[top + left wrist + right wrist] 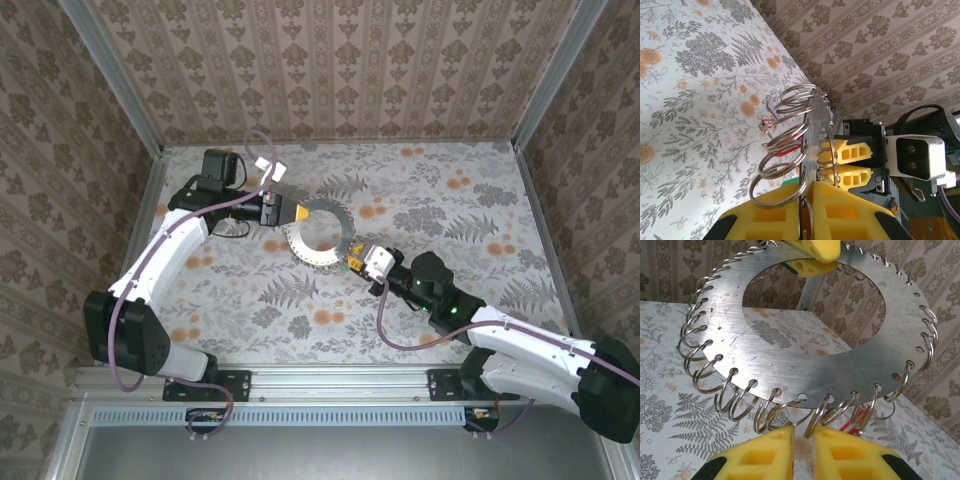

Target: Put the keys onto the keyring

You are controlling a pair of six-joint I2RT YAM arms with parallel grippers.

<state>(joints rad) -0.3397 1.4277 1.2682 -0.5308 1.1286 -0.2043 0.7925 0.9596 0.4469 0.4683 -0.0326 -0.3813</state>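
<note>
1. Your keyring (805,365) is a flat disc of bare brushed metal with a wide round hole in its middle. Fine scratches run across its face.
2. A row of small holes follows its outer edge. A springy wire loop (735,400) hangs through most of the holes you can see, so the rim looks toothed and curly.
3. From the left wrist you see the keyring (816,125) edge-on, as a thin upright plate. The loops fan out to its left.
4. From overhead the keyring (322,206) sits near the middle of the flowered tabletop (450,290), a little towards the far side. It is held up between your two arms, and from the right wrist you can see the tabletop below it.
5. Your left claw (296,214) is clamped hard on the keyring's left edge. Its yellow fingers (770,220) press flat against both faces of the plate.
6. Your right claw (802,437) is at the opposite, lower-right edge. It is closed to a narrow slit, and one wire loop runs down into that slit.
7. From the left wrist, the right claw (840,162) shows just behind the plate, with loops between its fingers.
8. A small key with a red tag (854,428) hangs among the loops at the lower rim, just right of your right claw.
9. The left wrist view shows that key (765,125) dangling left of the plate, with a red piece beside it.
</note>
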